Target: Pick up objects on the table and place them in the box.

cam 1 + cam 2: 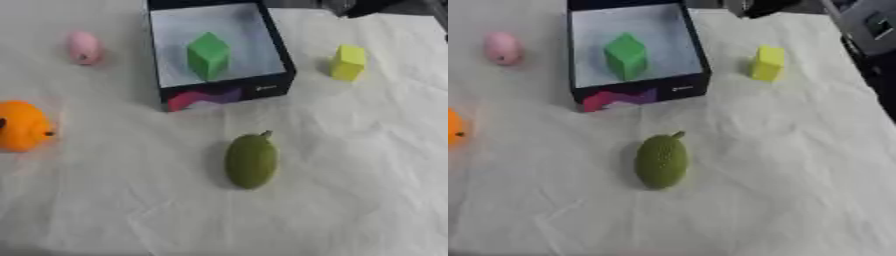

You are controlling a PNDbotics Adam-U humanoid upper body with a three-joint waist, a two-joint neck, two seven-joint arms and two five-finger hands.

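Note:
An open black box point(276, 55) with a pale floor stands at the back centre of the table. A green block point(208, 55) lies inside it. On the white cloth in front of the box lies an olive-green oval fruit point(251, 160) with a short stem. A yellow block point(348, 62) stands to the right of the box. A pink oval object point(84, 47) sits to its left. An orange round toy point(21, 125) rests at the left edge. The right hand shows in part at the top edge of both views.
A wrinkled white cloth point(350, 175) covers the table. Dark equipment point(872, 25) stands past the table's right edge, and a dark shape point(767, 6) shows at the far edge behind the yellow block.

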